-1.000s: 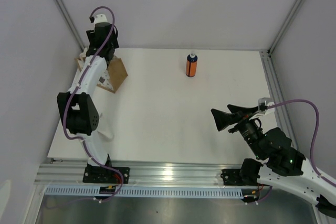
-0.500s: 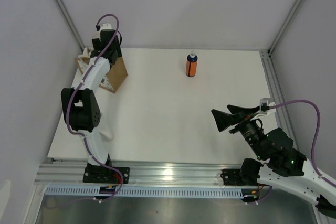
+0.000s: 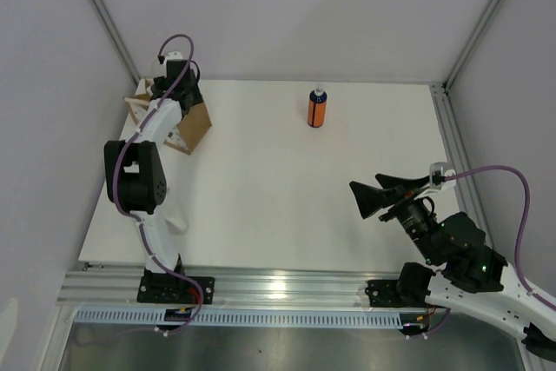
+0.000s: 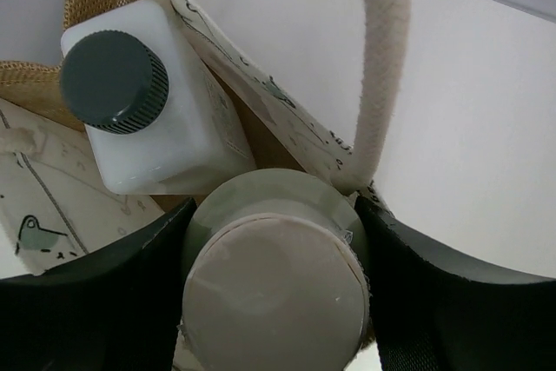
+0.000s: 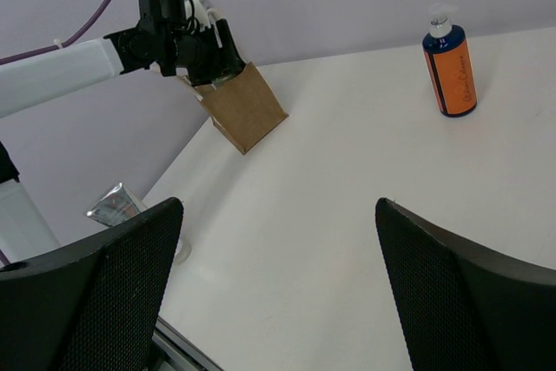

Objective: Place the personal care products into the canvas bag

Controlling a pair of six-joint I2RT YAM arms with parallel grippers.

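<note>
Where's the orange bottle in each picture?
Top view: the orange bottle stands at the far middle of the table.
Left wrist: not in it.
Right wrist: upper right, standing upright.
Shared landmark: the bag, far left from above, upper left in the right wrist view, and right up close in the left wrist view.

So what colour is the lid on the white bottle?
The lid is dark grey; the left wrist view shows it best.
</note>
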